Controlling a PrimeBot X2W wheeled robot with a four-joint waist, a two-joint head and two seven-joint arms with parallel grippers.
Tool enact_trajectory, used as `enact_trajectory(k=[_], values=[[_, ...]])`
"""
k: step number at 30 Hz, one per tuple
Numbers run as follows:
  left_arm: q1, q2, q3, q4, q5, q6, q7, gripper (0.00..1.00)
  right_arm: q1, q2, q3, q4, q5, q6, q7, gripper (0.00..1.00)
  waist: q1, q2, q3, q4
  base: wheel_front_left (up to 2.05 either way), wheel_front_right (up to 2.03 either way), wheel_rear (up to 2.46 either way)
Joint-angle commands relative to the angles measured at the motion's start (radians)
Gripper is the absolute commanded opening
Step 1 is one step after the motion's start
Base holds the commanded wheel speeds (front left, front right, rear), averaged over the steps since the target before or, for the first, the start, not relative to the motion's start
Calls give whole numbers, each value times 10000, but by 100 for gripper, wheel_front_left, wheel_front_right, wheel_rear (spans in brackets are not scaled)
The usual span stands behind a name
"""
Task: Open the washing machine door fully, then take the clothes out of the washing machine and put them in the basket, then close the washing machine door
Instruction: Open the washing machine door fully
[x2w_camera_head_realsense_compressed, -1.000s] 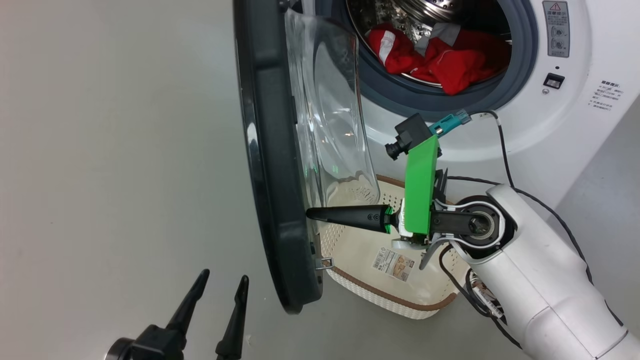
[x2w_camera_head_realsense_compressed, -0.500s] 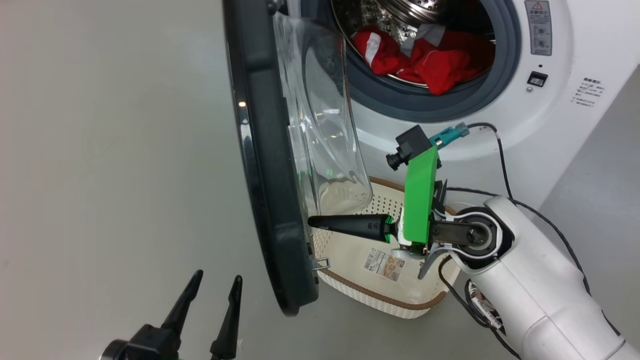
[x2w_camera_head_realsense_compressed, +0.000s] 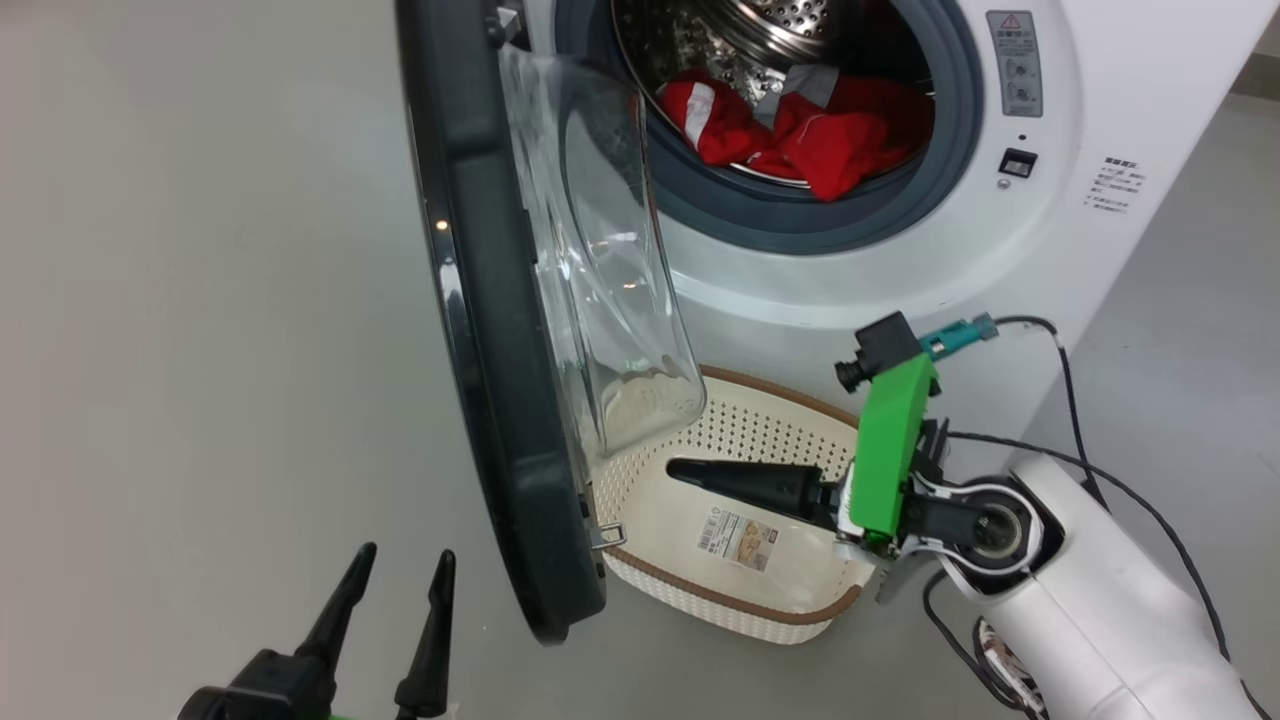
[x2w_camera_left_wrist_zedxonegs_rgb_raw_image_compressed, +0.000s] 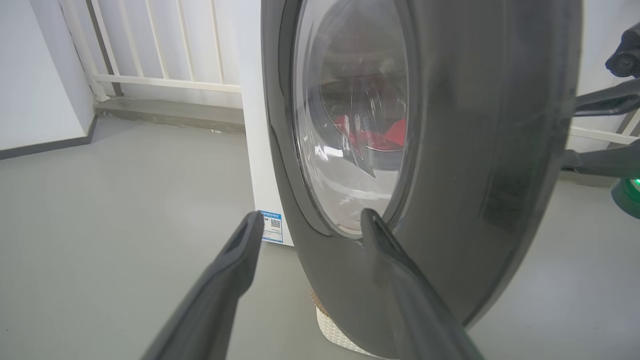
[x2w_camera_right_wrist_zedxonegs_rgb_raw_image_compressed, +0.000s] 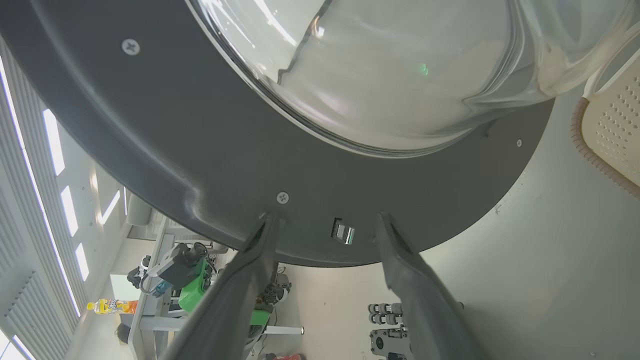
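Observation:
The washing machine (x2w_camera_head_realsense_compressed: 1000, 260) stands with its door (x2w_camera_head_realsense_compressed: 490, 350) swung out to the left, edge-on in the head view, glass bowl facing the drum. Red clothes (x2w_camera_head_realsense_compressed: 820, 140) lie in the drum. The cream basket (x2w_camera_head_realsense_compressed: 740, 600) sits on the floor below the opening, partly behind the door. My right gripper (x2w_camera_head_realsense_compressed: 670, 468) hovers over the basket, pointing at the door's inner face, a short gap away. The right wrist view shows my right gripper (x2w_camera_right_wrist_zedxonegs_rgb_raw_image_compressed: 326, 217) open and holding nothing, before the door's dark rim (x2w_camera_right_wrist_zedxonegs_rgb_raw_image_compressed: 200, 150). My left gripper (x2w_camera_head_realsense_compressed: 408, 552) is open outside the door (x2w_camera_left_wrist_zedxonegs_rgb_raw_image_compressed: 475, 150).
A metal latch hook (x2w_camera_head_realsense_compressed: 608, 537) juts from the door's lower inner edge. Black cables (x2w_camera_head_realsense_compressed: 1060, 390) run along my right arm. Grey floor (x2w_camera_head_realsense_compressed: 200, 300) spreads left of the door. A white railing (x2w_camera_left_wrist_zedxonegs_rgb_raw_image_compressed: 165, 80) and a low step stand behind the machine.
The right gripper has gone from shut to open and drawn back from the door's inner face. The camera has shifted, so the whole scene sits further left and lower.

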Motion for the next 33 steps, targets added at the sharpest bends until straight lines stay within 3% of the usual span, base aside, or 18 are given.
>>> enact_trajectory(k=[1, 20, 26, 33], values=[[-176, 87, 397, -175, 119, -18, -92, 100, 181, -38, -13, -313, -156, 75, -195, 100, 0, 0, -93, -109, 0, 0, 0], [55, 87, 938, -118, 218, -93, -92, 100, 2168, -1262, -181, -253, -768, 75, -1929, 100, 0, 0, -273, -746, 0, 0, 0], [129, 87, 1027, -103, 217, -102, -92, 100, 2501, -1685, 127, -29, -1500, 75, -2994, 100, 0, 0, -315, -922, 0, 0, 0], [218, 87, 1115, -82, 194, -92, -92, 100, 2711, -2204, 606, 149, -2511, 75, -5151, 100, 0, 0, -371, -1069, 0, 0, 0]])
